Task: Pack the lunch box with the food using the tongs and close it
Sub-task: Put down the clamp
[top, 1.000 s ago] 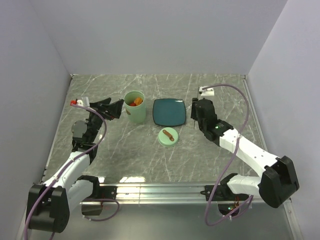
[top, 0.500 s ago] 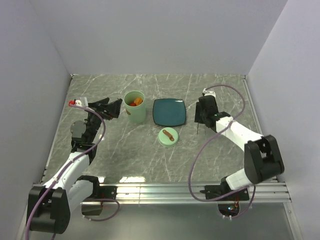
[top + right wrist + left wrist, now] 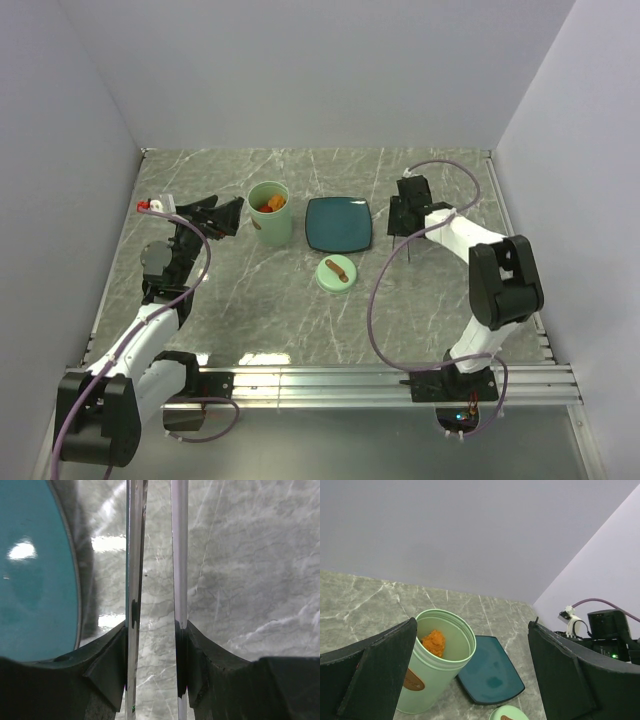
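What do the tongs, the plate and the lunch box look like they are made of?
Tongs: thin metal arms, likely steel; bright mirror-like sheen. Plate: glossy teal, glazed ceramic or hard plastic; it shows sharp light reflections. Lunch box: matte mint-green, probably plastic or coated metal, with an even, dull surface.

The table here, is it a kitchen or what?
Probably a robot test bench, not a kitchen: a marble-look table walled by plain panels, two arms bolted to a metal rail, and a lunch box.
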Controlling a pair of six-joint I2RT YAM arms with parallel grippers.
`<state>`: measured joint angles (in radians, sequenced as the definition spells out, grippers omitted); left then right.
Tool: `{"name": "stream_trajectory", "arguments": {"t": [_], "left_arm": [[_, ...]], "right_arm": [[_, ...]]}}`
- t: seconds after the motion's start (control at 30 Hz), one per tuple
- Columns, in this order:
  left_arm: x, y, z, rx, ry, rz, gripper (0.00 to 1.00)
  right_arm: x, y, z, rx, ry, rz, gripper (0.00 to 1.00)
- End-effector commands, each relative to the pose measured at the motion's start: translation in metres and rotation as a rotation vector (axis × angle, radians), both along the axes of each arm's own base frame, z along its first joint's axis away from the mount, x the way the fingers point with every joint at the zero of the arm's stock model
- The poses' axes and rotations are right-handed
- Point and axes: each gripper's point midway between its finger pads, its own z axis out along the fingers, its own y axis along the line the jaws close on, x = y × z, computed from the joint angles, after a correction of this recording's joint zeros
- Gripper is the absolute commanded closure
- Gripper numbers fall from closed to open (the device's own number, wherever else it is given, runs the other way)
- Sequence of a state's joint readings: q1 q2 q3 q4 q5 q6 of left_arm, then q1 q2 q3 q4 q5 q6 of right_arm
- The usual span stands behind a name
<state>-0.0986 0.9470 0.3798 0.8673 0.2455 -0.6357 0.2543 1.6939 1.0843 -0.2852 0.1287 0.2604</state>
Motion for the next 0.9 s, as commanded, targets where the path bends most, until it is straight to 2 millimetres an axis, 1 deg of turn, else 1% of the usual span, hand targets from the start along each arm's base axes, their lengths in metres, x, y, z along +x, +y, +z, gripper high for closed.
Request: {"name": "stream_trajectory", "arguments": {"t": [0.0,0.03,0.07,0.13,0.17,0.5,0.67,0.73,0.87], "left_arm": [[-0.003,0.002,0.005,0.01,-0.032,0.006,0.01],[-0.003,0.002,0.005,0.01,-0.034,0.006,0.01],[-0.003,0.002,0.005,0.011,-0.033,0.008,0.01],[-0.003,0.003,0.005,0.012,-0.033,0.01,0.01],[-0.002,0.003,0.005,0.011,-0.032,0.013,0.01],[-0.002,0.005,0.003,0.01,-0.03,0.02,0.01],[-0.002,0.006,0.002,0.01,-0.029,0.023,0.01],[-0.002,0.006,0.003,0.01,-0.03,0.025,0.01],[-0.003,0.006,0.003,0.01,-0.03,0.023,0.01]], "right_arm": [[0.012,-0.002,0.007,-0.006,0.015,-0.006,0.49],[0.01,-0.003,-0.002,-0.017,0.045,-0.009,0.49],[0.014,-0.003,-0.001,-0.023,0.044,-0.013,0.49],[0.013,-0.004,-0.007,-0.033,0.067,-0.018,0.48],[0.016,-0.005,-0.007,-0.037,0.068,-0.024,0.48],[0.016,-0.013,-0.027,-0.087,0.131,-0.059,0.46],[0.016,-0.017,-0.025,-0.111,0.134,-0.079,0.45],[0.015,-0.02,-0.028,-0.128,0.151,-0.087,0.44],[0.019,-0.022,-0.028,-0.147,0.162,-0.096,0.43]]}}
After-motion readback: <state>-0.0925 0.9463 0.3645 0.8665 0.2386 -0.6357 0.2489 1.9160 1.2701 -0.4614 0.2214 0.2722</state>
